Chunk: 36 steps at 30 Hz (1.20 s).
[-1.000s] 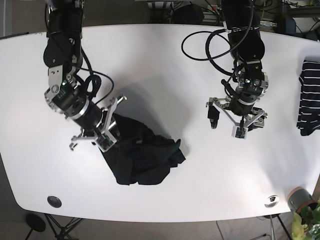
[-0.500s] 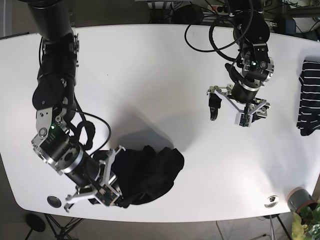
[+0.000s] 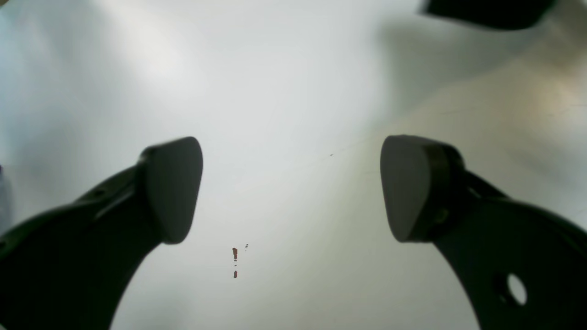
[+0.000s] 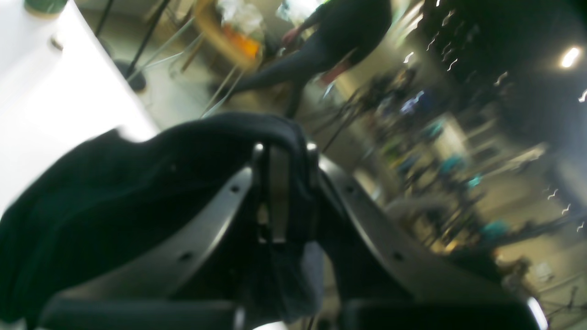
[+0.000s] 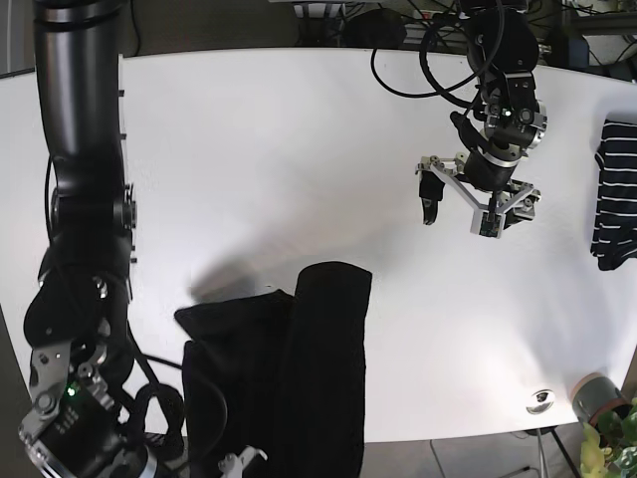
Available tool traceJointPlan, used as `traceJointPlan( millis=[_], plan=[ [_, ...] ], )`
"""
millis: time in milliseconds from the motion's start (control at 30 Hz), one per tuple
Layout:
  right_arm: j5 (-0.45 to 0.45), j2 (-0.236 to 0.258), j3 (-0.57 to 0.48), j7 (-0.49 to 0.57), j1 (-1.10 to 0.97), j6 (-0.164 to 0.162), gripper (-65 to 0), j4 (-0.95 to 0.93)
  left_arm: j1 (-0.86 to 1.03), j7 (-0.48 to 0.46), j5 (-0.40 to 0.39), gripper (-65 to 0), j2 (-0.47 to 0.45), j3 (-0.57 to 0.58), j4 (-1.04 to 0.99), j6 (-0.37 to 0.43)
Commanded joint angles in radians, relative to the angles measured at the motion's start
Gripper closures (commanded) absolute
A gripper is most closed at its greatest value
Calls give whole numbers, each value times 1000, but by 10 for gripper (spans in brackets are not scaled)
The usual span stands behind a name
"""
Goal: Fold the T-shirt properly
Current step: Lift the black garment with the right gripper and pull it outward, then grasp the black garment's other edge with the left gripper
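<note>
Over the white worktop (image 5: 249, 149), the black T-shirt (image 5: 299, 368) hangs in long folds from the raised right gripper, apparently so one pinched hem can stretch the cloth flat before folding. The right gripper (image 4: 279, 201), its jaws clamped together on the T-shirt, has hauled it up from mid-table, where it lay bunched a second ago. The left gripper (image 5: 476, 199) hangs with jaws apart above bare surface, shifted slightly back, holding nothing. A striped garment (image 5: 615, 194) lies far off.
</note>
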Motion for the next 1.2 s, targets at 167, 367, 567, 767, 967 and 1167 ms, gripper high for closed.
traceJointPlan(
  millis=[167, 367, 567, 767, 967, 1167],
  plan=[
    [2, -20, 1, 26, 184, -7, -22, -92, -28, -27, -10, -567, 3, 8, 22, 0],
    [2, -22, 1, 26, 184, -7, -22, -193, -49, -27, -10, -567, 17, 8, 22, 0],
    [2, -22, 1, 26, 184, -5, -22, -225, -80, -27, -10, -567, 11, 43, 16, 0],
    [2, -19, -1, 24, 184, -5, -22, -225, -90, -27, -10, -568, 16, 49, 11, 0],
    [-1, -17, 1, 26, 184, -5, -22, -225, -123, -30, -7, -568, 11, 143, -58, 0],
    [-4, -19, 2, 29, 184, -5, -22, -225, -184, -30, -11, -569, 25, 172, -177, 4]
  ],
)
